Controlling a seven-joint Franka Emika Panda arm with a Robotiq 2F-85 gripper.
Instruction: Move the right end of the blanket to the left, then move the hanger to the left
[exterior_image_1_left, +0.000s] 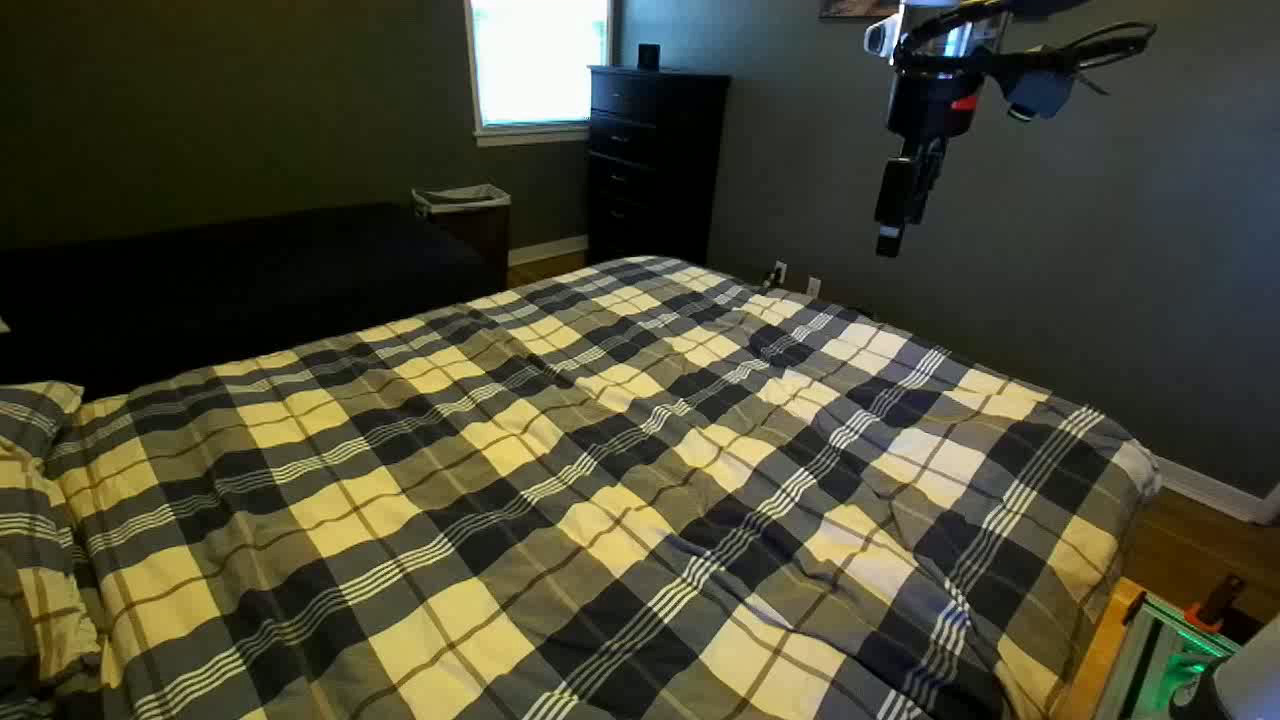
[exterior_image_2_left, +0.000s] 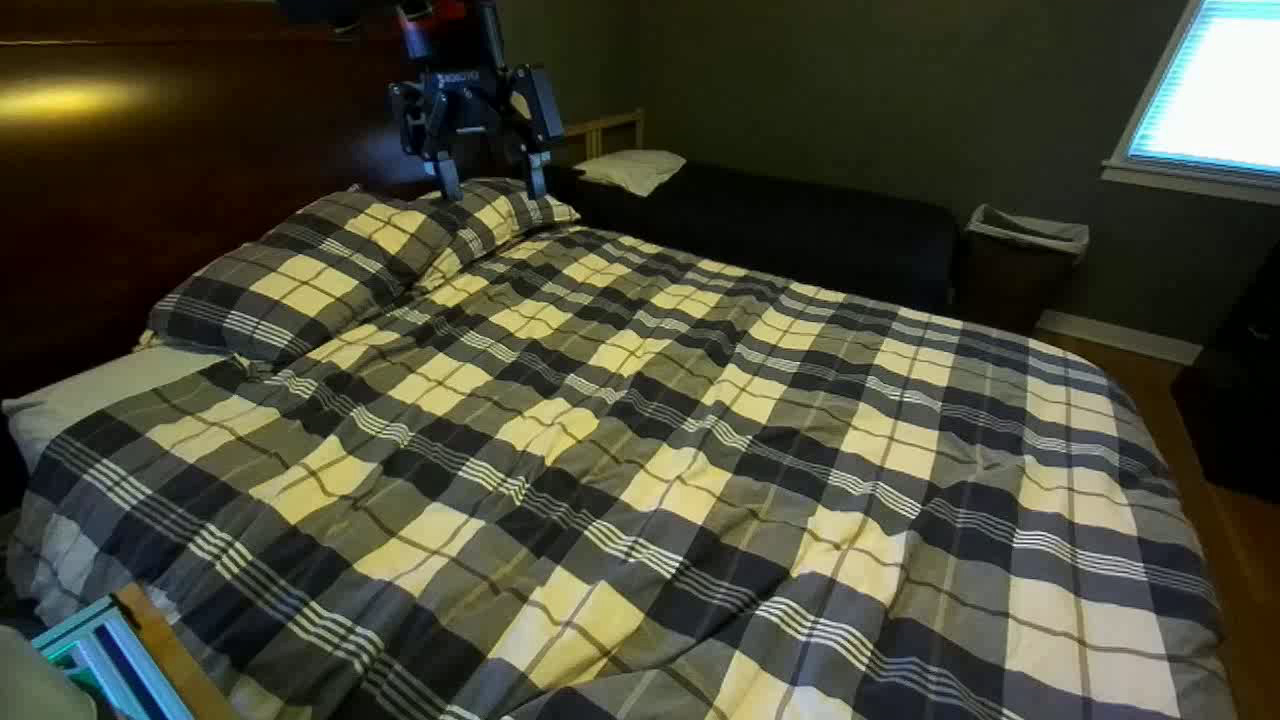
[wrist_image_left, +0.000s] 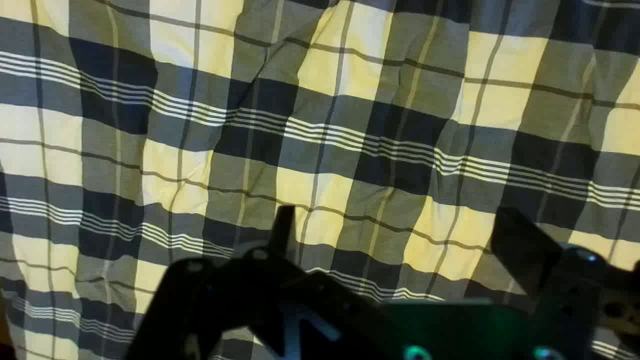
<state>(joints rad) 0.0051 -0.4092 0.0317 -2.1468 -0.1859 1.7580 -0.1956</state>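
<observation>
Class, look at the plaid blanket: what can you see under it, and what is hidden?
In an exterior view, a pale sheet shows by the nearer pillow and appears to run under the edge of the blanket. Whatever else lies beneath is covered and cannot be seen.

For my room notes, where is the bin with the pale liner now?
In an exterior view, the bin stands left of centre beyond the blanket, between the dark bed and the dresser.

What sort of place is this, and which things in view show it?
Most likely a bedroom: a large plaid blanket is spread out, plaid pillows lie at one end of it, and a tall dark chest of drawers stands nearby.
</observation>
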